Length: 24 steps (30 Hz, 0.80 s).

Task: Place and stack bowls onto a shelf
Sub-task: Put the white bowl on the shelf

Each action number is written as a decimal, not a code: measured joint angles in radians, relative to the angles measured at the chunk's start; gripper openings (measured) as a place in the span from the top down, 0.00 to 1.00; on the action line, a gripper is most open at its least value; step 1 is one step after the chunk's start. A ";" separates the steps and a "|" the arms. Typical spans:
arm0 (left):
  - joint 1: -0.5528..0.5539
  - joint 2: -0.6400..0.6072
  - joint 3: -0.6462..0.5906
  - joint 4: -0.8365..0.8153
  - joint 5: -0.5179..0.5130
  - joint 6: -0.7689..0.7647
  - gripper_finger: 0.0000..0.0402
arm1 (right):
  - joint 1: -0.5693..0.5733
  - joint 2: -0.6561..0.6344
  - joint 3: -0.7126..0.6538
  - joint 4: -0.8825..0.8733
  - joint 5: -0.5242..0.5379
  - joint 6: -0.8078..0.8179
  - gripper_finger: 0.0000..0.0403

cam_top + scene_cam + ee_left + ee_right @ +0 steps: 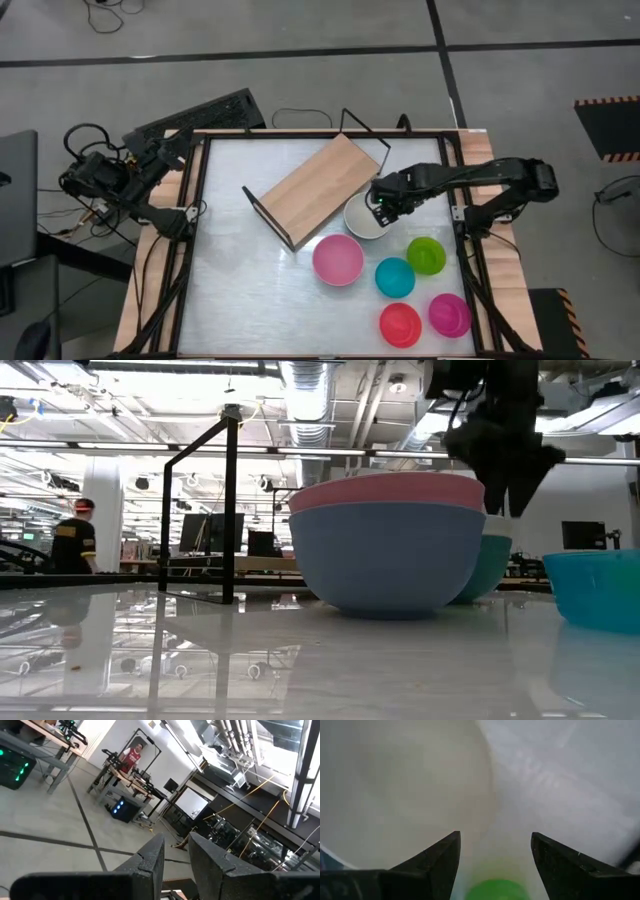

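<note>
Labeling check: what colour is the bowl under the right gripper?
White bowl, right gripper over it; clearest in the high view.

Light wooden shelf point(323, 187) with black wire frames, glossy white table point(240, 290), smooth plastic bowls point(338, 260)

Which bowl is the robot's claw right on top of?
The white bowl, beside the shelf. The right gripper hovers open over its rim; the coloured bowls sit apart.

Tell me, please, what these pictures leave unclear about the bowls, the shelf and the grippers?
- White bowl: high view, the right gripper covers its rim, so contact is unclear.
- Shelf: low view shows only one wire end frame; the pink bowl blocks the rest.
- Right wrist view: too blurred; only something green shows.
- Left gripper: its view misses the table.
</note>
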 joint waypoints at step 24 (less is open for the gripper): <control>0.000 0.000 0.000 -0.025 -0.007 -0.001 0.81 | -0.015 0.000 -0.095 0.152 -0.026 0.011 0.82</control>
